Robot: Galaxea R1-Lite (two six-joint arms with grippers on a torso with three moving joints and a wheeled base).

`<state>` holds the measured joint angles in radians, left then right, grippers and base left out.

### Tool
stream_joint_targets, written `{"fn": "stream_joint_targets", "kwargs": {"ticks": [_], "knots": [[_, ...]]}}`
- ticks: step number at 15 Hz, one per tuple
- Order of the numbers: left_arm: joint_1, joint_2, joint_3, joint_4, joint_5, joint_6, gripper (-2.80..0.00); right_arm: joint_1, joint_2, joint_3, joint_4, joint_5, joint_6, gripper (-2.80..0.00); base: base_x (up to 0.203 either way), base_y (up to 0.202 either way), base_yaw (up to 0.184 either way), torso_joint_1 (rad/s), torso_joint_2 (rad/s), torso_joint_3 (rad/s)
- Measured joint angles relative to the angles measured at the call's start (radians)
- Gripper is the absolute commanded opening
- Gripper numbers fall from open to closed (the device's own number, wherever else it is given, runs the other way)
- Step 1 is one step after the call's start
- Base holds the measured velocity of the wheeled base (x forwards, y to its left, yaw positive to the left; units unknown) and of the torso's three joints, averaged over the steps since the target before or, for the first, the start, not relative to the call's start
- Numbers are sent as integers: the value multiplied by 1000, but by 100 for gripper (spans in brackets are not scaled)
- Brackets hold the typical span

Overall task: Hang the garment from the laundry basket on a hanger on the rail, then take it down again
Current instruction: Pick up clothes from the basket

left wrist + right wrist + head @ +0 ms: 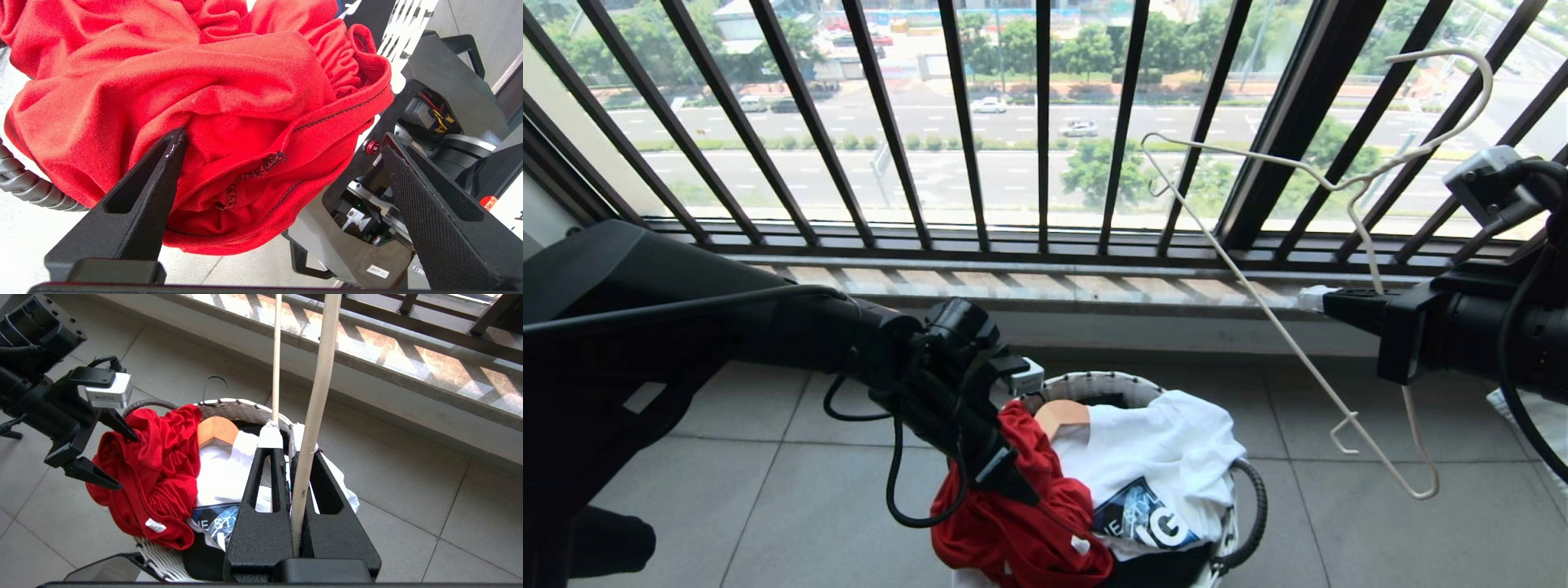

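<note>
Garment (pixel 1013 523) partly behind left gripper (pixel 1005 482)

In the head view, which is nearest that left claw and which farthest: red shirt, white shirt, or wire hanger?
From the left gripper, open:
1. Red shirt: right at the fingers, draped over the basket's left edge.
2. White shirt: beside it, in the basket.
3. Wire hanger: far right, held by the right gripper.

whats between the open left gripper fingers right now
A bunched fold of the red T-shirt sits between the left gripper's open fingers, not yet pinched; the left wrist view shows it best.
</note>
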<state>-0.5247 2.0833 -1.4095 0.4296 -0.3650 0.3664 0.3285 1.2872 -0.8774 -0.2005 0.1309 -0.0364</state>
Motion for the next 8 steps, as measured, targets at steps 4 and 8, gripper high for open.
{"fn": "stream_joint_targets", "kwargs": {"ticks": [4, 8], "knots": [[0, -29, 22, 56, 14, 30, 0, -1, 0, -1, -1, 0, 0, -280, 0, 0, 0, 0, 0, 0], [-18, -33, -23, 200, 38, 50, 0, -2, 6, -1, -1, 1, 0, -280, 0, 0, 0, 0, 0, 0]]}}
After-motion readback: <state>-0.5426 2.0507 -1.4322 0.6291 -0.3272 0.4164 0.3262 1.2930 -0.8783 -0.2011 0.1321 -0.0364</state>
